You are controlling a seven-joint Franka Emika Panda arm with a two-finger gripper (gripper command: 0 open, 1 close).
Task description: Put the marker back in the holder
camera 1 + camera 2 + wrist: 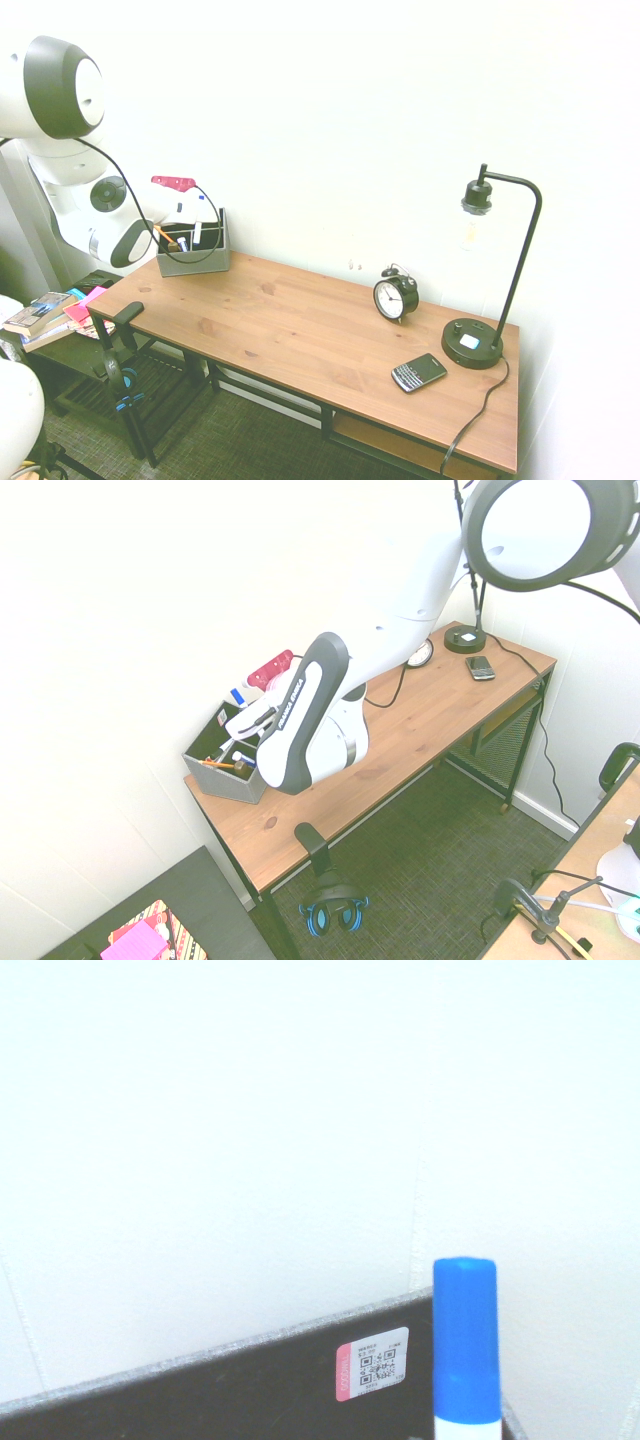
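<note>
Gripper (243, 723) is clamped on the marker (466, 1345), which juts ahead of the fingers, blue cap foremost. Just below and ahead of the gripper sits the holder (194, 259) at the desk's (320, 340) end; the cap is over its open top, near the back wall.

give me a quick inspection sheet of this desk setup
surface: wooden desk, mostly bare in the middle
job's things: marker, blue cap leading, over the grey holder at the desk's end
clutter: alarm clock, phone, lamp, orange pencil in the holder
grippers: gripper shut on the marker
cables: lamp cord hanging off the desk edge
surroundings: white wall, books beside the desk, headphones hanging below it
</note>
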